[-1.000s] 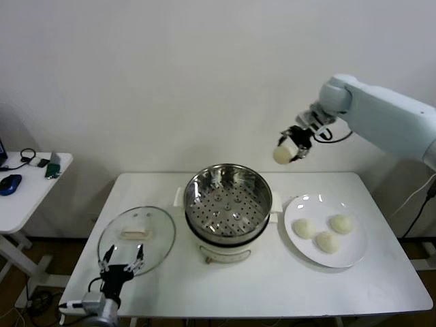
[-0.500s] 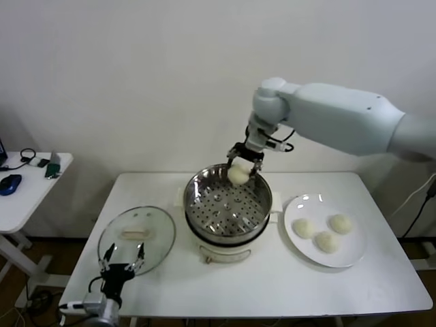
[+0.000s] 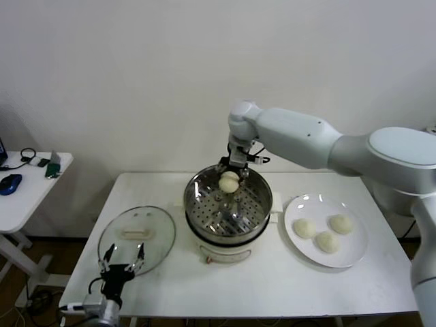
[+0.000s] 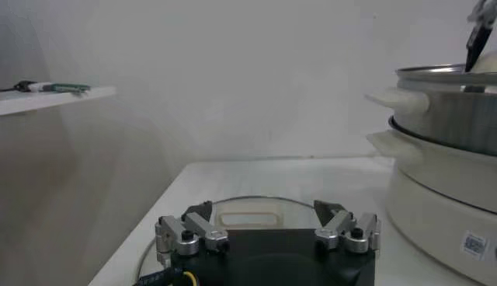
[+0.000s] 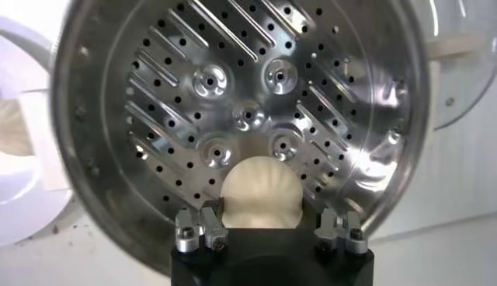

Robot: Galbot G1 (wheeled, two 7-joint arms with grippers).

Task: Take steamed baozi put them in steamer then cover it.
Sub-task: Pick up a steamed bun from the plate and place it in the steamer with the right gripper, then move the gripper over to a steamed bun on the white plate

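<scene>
1. Head view showed the right gripper point(image 3: 229, 178) over the far rim of the steamer point(image 3: 255, 197), fingers clamped on one baozi point(image 3: 229, 182).
2. Three more steamed baozi point(image 3: 328, 241) lay on the white plate point(image 3: 354, 257) right of the steamer.
3. At the near left, the left gripper point(image 3: 122, 261) hovered by the cover point(image 3: 136, 235) on the table point(image 3: 286, 289), fingers spread and grasping nothing.

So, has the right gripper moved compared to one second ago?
Yes. The right gripper with its baozi went from high above the plate leftward and down, over the steamer far rim.
</scene>
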